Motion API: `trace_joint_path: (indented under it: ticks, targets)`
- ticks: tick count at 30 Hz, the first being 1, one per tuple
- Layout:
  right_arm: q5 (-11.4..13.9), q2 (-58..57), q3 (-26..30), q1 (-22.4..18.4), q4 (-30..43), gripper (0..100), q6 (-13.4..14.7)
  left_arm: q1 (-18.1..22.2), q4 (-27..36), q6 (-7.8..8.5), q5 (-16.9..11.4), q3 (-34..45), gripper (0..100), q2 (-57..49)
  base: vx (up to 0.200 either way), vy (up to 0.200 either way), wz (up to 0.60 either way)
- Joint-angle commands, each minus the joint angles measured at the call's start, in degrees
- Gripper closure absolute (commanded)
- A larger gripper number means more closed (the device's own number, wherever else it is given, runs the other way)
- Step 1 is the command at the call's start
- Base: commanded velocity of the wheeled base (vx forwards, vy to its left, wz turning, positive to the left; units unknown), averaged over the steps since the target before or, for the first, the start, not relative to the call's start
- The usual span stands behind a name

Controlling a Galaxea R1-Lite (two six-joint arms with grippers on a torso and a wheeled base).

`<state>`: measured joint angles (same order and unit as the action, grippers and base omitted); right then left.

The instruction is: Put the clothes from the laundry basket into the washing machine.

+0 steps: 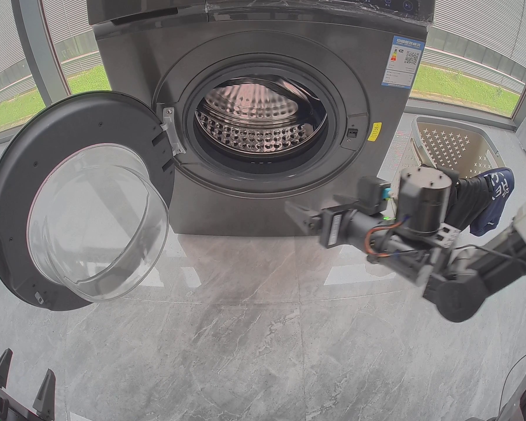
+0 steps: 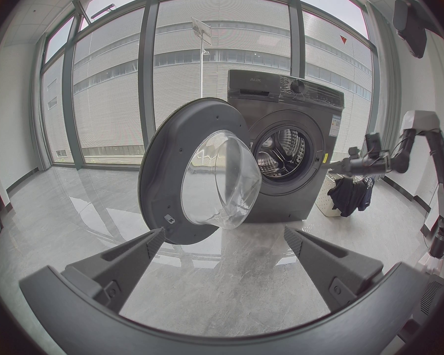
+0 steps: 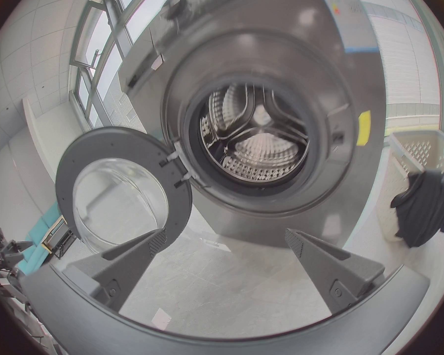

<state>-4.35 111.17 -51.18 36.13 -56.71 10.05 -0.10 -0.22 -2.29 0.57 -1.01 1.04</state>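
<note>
The grey washing machine (image 1: 263, 89) stands with its round door (image 1: 79, 200) swung wide to the left, and its steel drum (image 1: 257, 118) holds no clothes. A beige laundry basket (image 1: 459, 144) sits on the floor to the right of the machine, with dark clothes (image 1: 490, 199) draped over its near rim. My right gripper (image 1: 299, 216) hovers low in front of the machine's lower right, pointing toward it; it is open with nothing between its fingers (image 3: 133, 257). My left gripper (image 1: 20, 381) is down at the near left, open and holding nothing.
The open door (image 2: 192, 168) juts out over the floor between my left gripper (image 2: 224, 232) and the drum opening (image 2: 281, 153). Grey marble floor (image 1: 245, 334) spreads in front of the machine. Glass window walls (image 1: 17, 59) stand behind it.
</note>
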Motion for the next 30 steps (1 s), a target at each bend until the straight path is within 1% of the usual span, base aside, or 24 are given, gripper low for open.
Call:
trace_joint_path:
  ticks: [1, 3, 7, 8, 9, 11, 12, 13, 14, 15, 16, 19, 20, 23, 24, 25, 26, 27, 28, 29, 30]
  targets:
    - [-0.04, -26.44, 17.87, -8.80, 0.46, 0, -2.75, 0.01, -0.13, 0.01, 0.04, 1.01, 0, -0.77, 0.000, 0.000, 0.00]
    - [-0.13, -31.10, 21.21, -10.47, 0.81, 0, -3.01, 0.01, -0.04, 0.01, 0.04, 1.01, 0, -0.77, 0.000, 0.000, 0.00]
    - [0.31, -39.97, 28.85, -16.36, 0.90, 0, -4.68, 0.10, -0.04, 0.01, 0.04, 1.01, 0, -0.77, 0.000, 0.000, 0.00]
    - [0.48, -41.21, 29.99, -17.24, 0.81, 0, -4.86, 0.01, -0.04, 0.01, 0.04, 1.01, 0, -0.68, 0.000, 0.000, 0.00]
    - [0.57, -44.28, 32.72, -18.73, 0.81, 0, -5.12, 0.01, -0.04, 0.01, 0.04, 1.01, 0, -0.68, 0.000, 0.000, 0.00]
    - [0.48, -48.06, 35.97, -20.40, 0.90, 0, -5.21, 0.01, -0.04, 0.01, 0.04, 1.01, 0, -0.68, 0.000, 0.000, 0.00]
    - [0.48, -48.06, 35.97, -20.40, 0.90, 0, -5.21, 0.01, -0.04, 0.01, 0.04, 1.01, 0, -0.68, 0.000, 0.000, 0.00]
    - [0.48, -51.66, 39.05, -22.60, 0.90, 0, -5.39, 0.01, -0.04, 0.01, 0.04, 1.01, 0, -0.77, 0.000, 0.000, 0.00]
    - [0.57, -53.42, 40.63, -24.09, 0.99, 0, -5.65, 0.01, -0.04, 0.01, 0.04, 1.01, 0, -0.68, 0.000, 0.000, 0.00]
    - [0.57, -54.21, 41.24, -24.71, 0.90, 0, -5.91, 0.01, -0.04, 0.01, 0.04, 1.01, 0, -0.68, 0.000, 0.000, 0.00]
    - [0.75, -56.85, 43.79, -26.73, 0.90, 0, -6.35, 0.01, -0.04, 0.01, 0.04, 1.01, 0, -0.77, 0.000, 0.000, 0.00]
    - [1.36, -63.35, 50.12, -29.37, 0.99, 0, -6.62, 0.01, -0.04, 0.01, 0.04, 1.01, 0, -0.68, 0.000, 0.000, 0.00]
    - [1.89, -66.52, 51.18, -30.24, 2.92, 0, -6.62, 0.01, -0.04, 0.01, 0.04, 1.01, 0, -0.77, 0.000, 0.000, 0.00]
    - [2.59, -73.55, 51.09, -32.44, 10.83, 0, -6.62, 0.01, -0.04, 0.01, 0.04, 1.01, 0, -0.77, 0.000, 0.000, 0.00]
    - [3.65, -77.59, 51.18, -33.58, 14.96, 0, -6.71, 0.10, -0.04, 0.01, 0.04, 1.01, 0, -0.68, 0.000, 0.000, 0.00]
    - [4.09, -78.91, 51.18, -33.85, 16.46, 0, -6.79, 0.01, -0.04, 0.09, 0.04, 1.01, 0, -0.77, 0.000, 0.000, 0.00]
    - [5.67, -82.87, 51.09, -34.73, 21.73, 0, -7.41, 0.10, -0.13, 0.71, -0.05, 1.01, 0, -0.77, 0.000, 0.000, 0.00]
    - [6.64, -85.68, 51.09, -35.52, 24.98, 0, -7.58, 0.10, -0.04, 1.15, -0.13, 1.01, 0, -0.77, 0.000, 0.000, 0.00]
    - [7.34, -88.31, 51.18, -36.22, 27.62, 0, -7.58, 0.10, -0.04, 1.24, -0.22, 1.01, 0, -0.77, 0.000, 0.000, 0.00]
    - [7.34, -88.31, 51.18, -36.22, 27.62, 0, -7.58, 0.10, -0.04, 1.24, -0.22, 1.01, 0, -0.77, 0.000, 0.000, 0.00]
    - [9.01, -93.32, 51.18, -36.92, 33.42, 0, -7.58, 0.10, -0.04, 1.33, -0.22, 1.01, 0, -0.77, 0.000, 0.000, 0.00]
